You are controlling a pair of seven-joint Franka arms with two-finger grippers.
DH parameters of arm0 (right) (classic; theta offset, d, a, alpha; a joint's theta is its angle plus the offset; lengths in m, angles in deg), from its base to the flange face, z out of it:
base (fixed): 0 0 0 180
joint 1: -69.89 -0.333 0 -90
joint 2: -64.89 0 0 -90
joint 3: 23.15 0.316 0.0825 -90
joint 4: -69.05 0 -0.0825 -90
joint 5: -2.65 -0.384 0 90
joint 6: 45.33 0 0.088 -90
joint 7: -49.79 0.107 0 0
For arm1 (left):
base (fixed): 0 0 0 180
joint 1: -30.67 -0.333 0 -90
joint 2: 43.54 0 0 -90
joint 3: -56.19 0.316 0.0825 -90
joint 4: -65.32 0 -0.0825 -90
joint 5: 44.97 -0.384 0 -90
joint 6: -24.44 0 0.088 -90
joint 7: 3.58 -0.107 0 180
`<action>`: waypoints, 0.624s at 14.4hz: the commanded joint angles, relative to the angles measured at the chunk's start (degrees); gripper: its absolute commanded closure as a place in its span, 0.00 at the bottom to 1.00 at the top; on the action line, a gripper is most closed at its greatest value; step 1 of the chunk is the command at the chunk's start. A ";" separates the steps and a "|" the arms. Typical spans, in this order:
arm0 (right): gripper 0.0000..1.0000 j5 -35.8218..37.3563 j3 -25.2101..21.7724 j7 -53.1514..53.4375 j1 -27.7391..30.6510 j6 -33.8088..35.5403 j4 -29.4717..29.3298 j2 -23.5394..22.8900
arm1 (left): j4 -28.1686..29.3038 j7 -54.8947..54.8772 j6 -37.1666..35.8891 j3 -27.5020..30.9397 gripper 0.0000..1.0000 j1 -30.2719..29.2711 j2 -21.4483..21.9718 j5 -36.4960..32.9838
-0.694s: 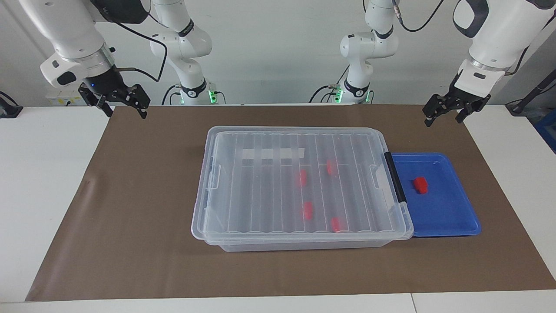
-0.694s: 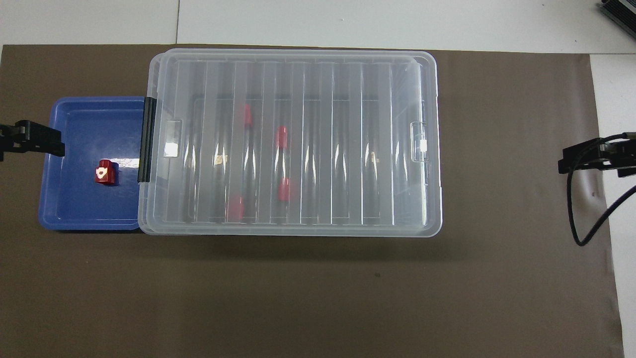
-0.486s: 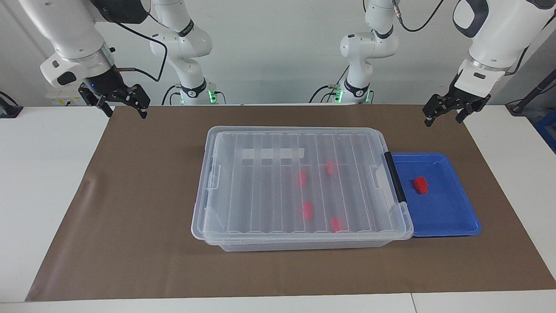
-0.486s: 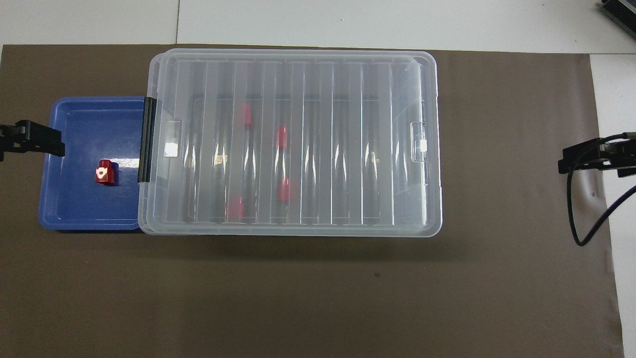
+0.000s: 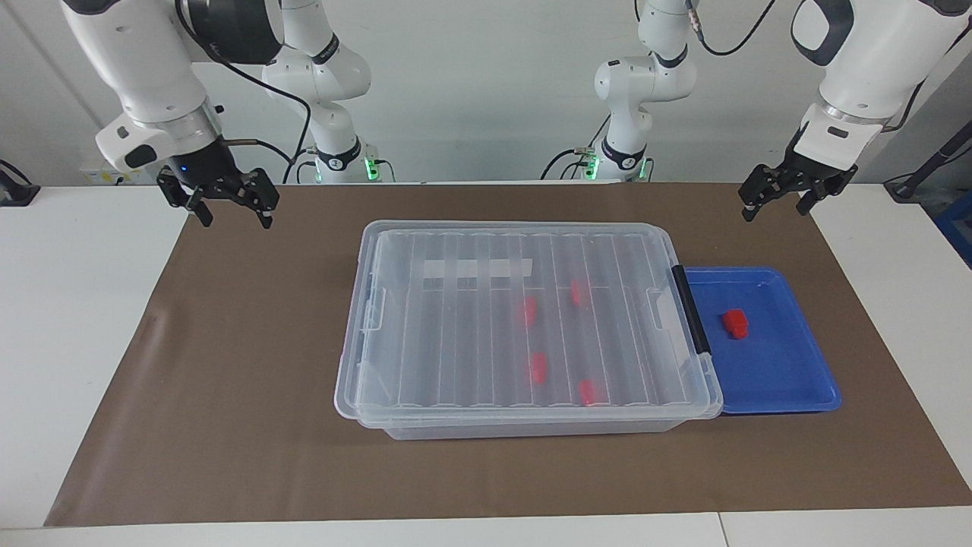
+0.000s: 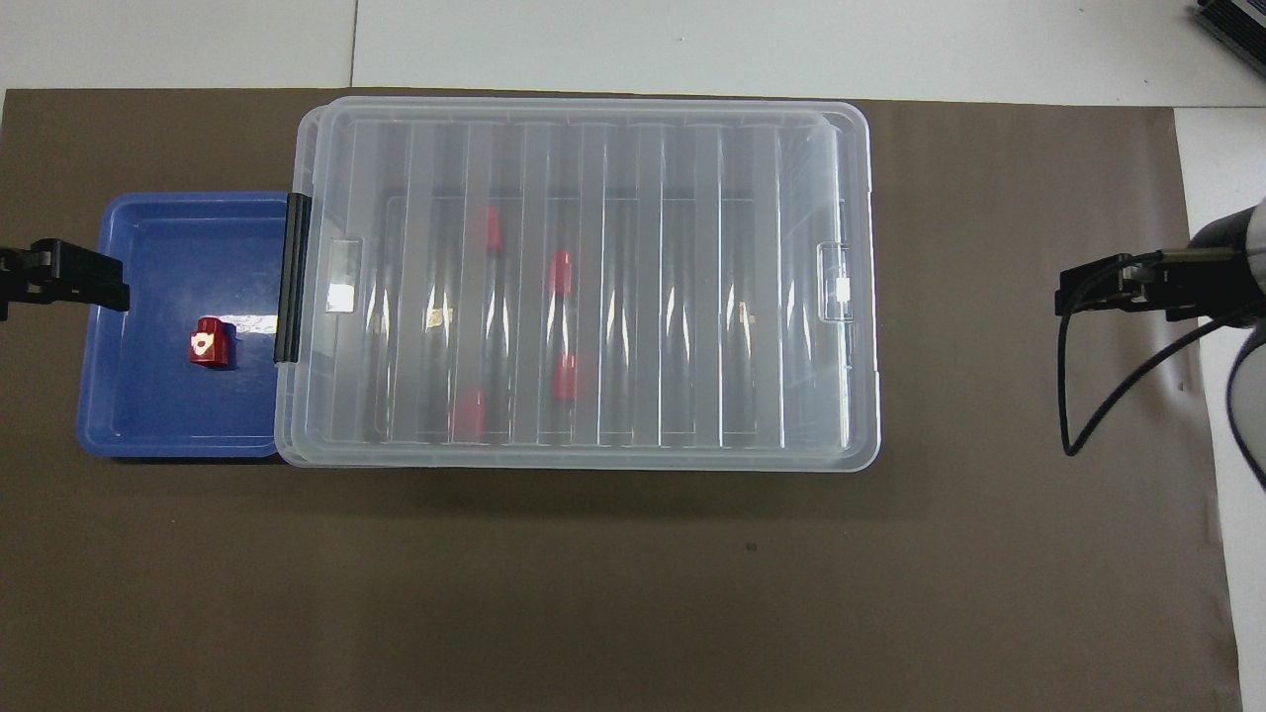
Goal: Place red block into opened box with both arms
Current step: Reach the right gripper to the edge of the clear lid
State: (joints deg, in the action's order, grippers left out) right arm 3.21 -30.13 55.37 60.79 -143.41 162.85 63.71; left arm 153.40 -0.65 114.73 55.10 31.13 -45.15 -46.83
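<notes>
Both grippers up, empty (jaws apart); box (image 5: pixel 524 334) lidded.

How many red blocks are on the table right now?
5. One red block lies in the blue tray; four red blocks lie inside the closed box. None seem hidden.

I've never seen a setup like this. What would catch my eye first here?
Probably the box, a big clear plastic bin in the middle of the brown mat, lid on, with four small red blocks showing through it. Beside it, toward the left arm's end of the table, a blue tray holds one more red block. Two large white arms hang their black grippers, jaws open, above the mat's two ends: the left gripper and the right gripper.
</notes>
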 commanded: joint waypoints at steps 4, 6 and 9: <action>0.00 -1.95 0.74 5.49 -6.53 -15.19 1.21 -9.34 | 2.97 -0.02 3.99 0.92 0.00 1.04 1.87 0.37; 0.00 -3.64 0.74 6.11 -7.68 -18.89 1.21 -12.51 | 13.46 -0.64 13.36 1.18 0.00 -0.45 5.62 0.37; 0.00 -3.20 0.74 5.76 -7.68 -20.31 1.65 -13.85 | 21.95 -3.62 23.85 1.27 0.00 -2.21 5.57 0.37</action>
State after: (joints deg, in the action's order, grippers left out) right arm 0.64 -29.47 60.77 52.57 -163.32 164.45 49.74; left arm 167.59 -1.88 132.06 56.20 30.01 -42.28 -46.84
